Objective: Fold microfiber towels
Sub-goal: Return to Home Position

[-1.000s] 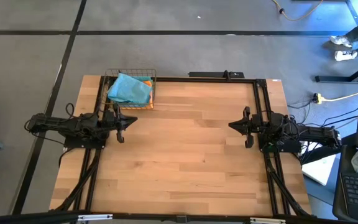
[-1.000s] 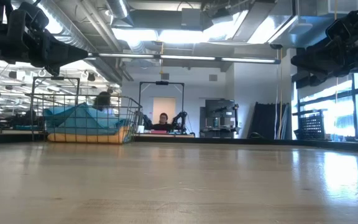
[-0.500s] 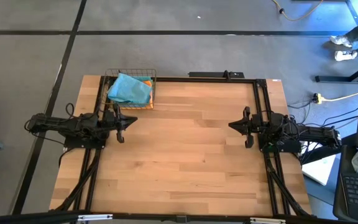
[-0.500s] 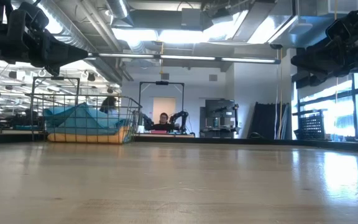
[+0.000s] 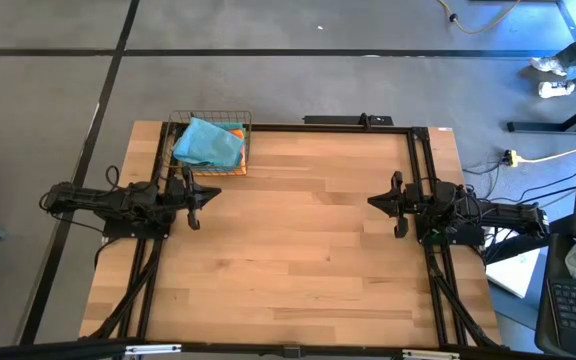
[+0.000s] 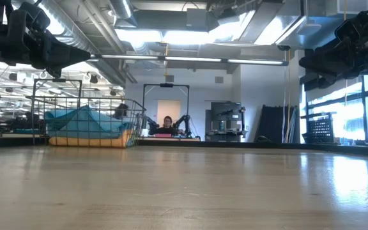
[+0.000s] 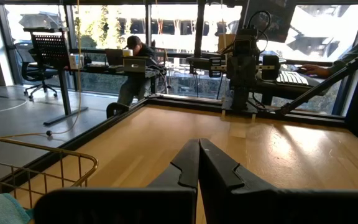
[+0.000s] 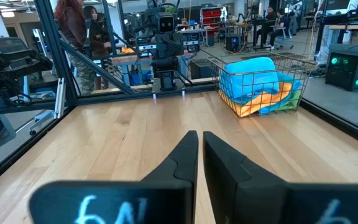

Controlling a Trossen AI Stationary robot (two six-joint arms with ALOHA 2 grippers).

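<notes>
The microfiber towels (image 5: 208, 143) lie heaped in a wire basket (image 5: 176, 122) at the table's far left corner: a teal one on top (image 8: 248, 70), an orange one beneath it (image 8: 266, 99). My left gripper (image 5: 211, 194) hovers shut at the table's left side, just near of the basket, pointing level toward the right. My right gripper (image 5: 376, 202) hovers shut at the right side, pointing level toward the left. Both are clear of the tabletop and hold nothing.
The wooden tabletop (image 5: 298, 250) stretches between the two arms. A dark frame rail (image 5: 328, 126) runs along the far edge. People move in the room behind the table (image 6: 167, 124).
</notes>
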